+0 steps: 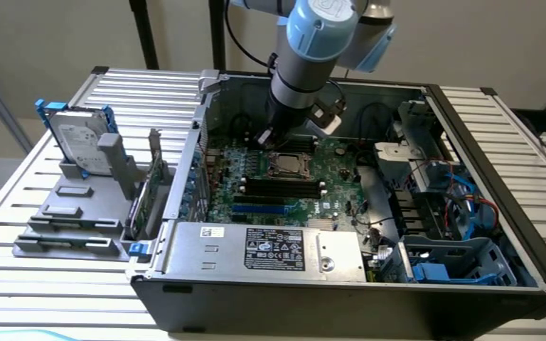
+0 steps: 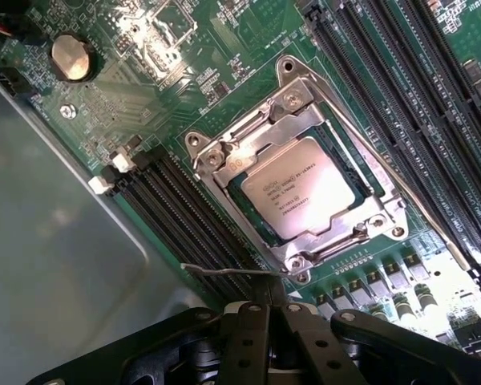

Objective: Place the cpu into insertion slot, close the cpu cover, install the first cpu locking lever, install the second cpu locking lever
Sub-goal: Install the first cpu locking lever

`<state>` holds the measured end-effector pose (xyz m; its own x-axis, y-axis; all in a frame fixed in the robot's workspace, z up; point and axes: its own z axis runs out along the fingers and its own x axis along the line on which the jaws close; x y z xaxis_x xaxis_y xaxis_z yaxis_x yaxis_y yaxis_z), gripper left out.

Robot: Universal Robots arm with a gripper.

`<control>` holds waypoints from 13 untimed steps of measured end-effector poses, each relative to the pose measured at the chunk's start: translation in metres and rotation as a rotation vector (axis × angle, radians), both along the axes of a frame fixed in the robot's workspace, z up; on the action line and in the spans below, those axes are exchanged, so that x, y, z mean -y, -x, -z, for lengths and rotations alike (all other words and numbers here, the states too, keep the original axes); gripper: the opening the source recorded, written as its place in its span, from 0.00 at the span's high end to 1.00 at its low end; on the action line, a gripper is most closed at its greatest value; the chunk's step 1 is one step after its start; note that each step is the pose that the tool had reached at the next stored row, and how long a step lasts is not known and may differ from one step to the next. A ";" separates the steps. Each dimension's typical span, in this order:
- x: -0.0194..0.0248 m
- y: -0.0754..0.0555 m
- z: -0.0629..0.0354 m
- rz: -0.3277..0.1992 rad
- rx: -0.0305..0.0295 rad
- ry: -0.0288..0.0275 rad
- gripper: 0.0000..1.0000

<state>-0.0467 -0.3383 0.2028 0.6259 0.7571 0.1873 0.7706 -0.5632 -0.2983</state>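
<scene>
Robot fingers (image 2: pixel 260 314) shut, nothing held. Thin locking lever (image 2: pixel 224 271) just ahead of tips. The cpu (image 2: pixel 301 196) sits further fwd, under closed cpu cover (image 2: pixel 260 138).

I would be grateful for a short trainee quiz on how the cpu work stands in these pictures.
1. True or false: the cpu sits inside the insertion slot.
2. The cpu cover is: A, lowered flat around the cpu; B, standing upright; C, missing.
3. Fill in: the fingers of the gripper are ___.
Key: 1 true; 2 A; 3 shut.
</scene>
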 end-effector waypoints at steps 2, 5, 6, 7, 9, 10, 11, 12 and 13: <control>-0.0004 -0.001 0.0005 0.000 0.0000 0.0017 0.89; -0.0016 -0.004 0.0010 0.000 0.0000 0.0038 0.89; -0.0020 -0.004 0.0013 0.000 0.0000 0.0044 0.89; -0.0025 -0.005 0.0015 0.000 0.0001 0.0050 0.89; -0.0033 -0.007 0.0018 0.000 0.0000 0.0063 0.89; -0.0036 -0.008 0.0020 0.000 0.0000 0.0072 0.89; -0.0039 -0.009 0.0023 0.000 0.0001 0.0082 0.89; -0.0043 -0.009 0.0025 0.000 0.0001 0.0096 0.89; -0.0046 -0.010 0.0028 0.000 0.0001 0.0112 0.89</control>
<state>-0.0366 -0.3337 0.2000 0.6258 0.7591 0.1789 0.7706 -0.5665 -0.2919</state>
